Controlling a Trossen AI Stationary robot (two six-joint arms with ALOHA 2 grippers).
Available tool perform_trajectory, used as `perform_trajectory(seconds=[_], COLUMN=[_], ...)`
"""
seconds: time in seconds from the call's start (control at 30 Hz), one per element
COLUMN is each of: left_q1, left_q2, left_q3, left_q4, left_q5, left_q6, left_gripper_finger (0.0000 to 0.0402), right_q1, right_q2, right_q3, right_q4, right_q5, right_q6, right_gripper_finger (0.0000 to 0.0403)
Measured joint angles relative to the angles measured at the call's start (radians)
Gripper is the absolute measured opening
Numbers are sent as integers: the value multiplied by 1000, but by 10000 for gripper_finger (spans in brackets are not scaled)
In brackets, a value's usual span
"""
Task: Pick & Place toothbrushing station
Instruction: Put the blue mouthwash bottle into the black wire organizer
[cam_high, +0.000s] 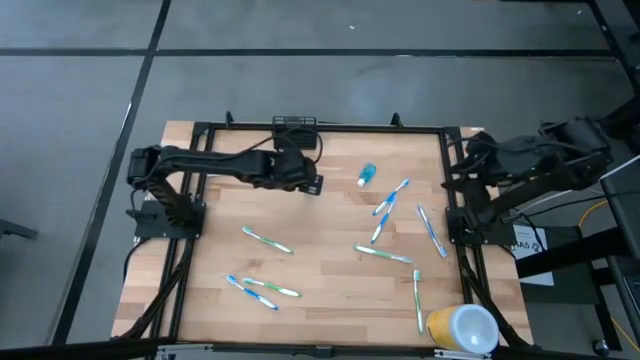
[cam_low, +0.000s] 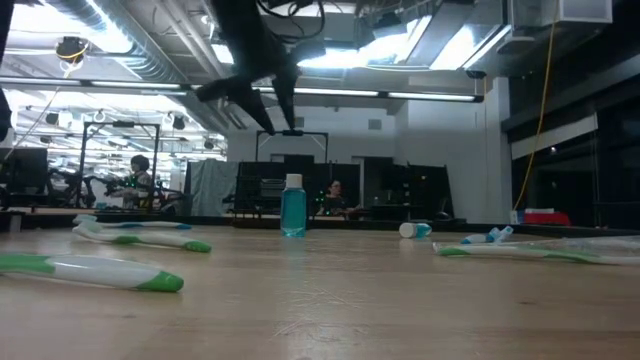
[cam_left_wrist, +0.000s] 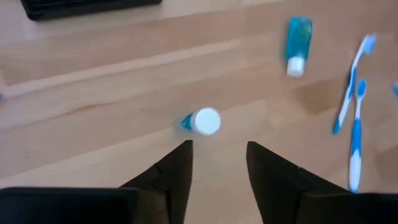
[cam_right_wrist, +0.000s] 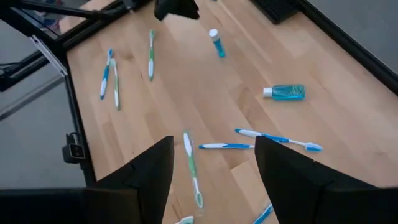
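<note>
Left gripper (cam_left_wrist: 217, 158) hovering over the table (cam_high: 320, 290) near its far edge, fingers parted and empty, directly above a small upright blue bottle (cam_left_wrist: 200, 122) with a white cap. Caddy (cam_high: 294, 127), black wire mesh, just beyond that bottle at the table's far edge, apart from the gripper. Second blue bottle (cam_high: 366, 175) lying on its side, right of the upright bottle. Toothbrushes (cam_high: 267, 240) scattered nearer than the upright bottle. Yellow-and-white cup (cam_high: 462, 328) far from it at the near right corner. Right gripper (cam_right_wrist: 214, 165) parked off the table's right edge, fingers partly open, empty.
</note>
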Motion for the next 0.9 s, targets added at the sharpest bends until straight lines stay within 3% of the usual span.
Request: perform_trajectory(seconds=[0.17, 0.33, 0.6, 0.9], left_q1=[39, 60, 69, 59], left_q2=[38, 127, 200, 213], left_q3=[1, 45, 145, 155], left_q4=[39, -18, -77, -116], left_q5=[34, 95, 65, 66], left_q6=[-19, 75, 178, 173], left_gripper_finger=[192, 215, 196, 189], right_q1=[1, 1, 1, 1], right_q2=[-24, -41, -71, -80], right_q3=[0, 0, 0, 0], right_q4=[0, 0, 0, 0], right_q5=[-3, -14, -54, -64], right_q6=[-31, -52, -24, 2], right_gripper_finger=[228, 228, 228, 228])
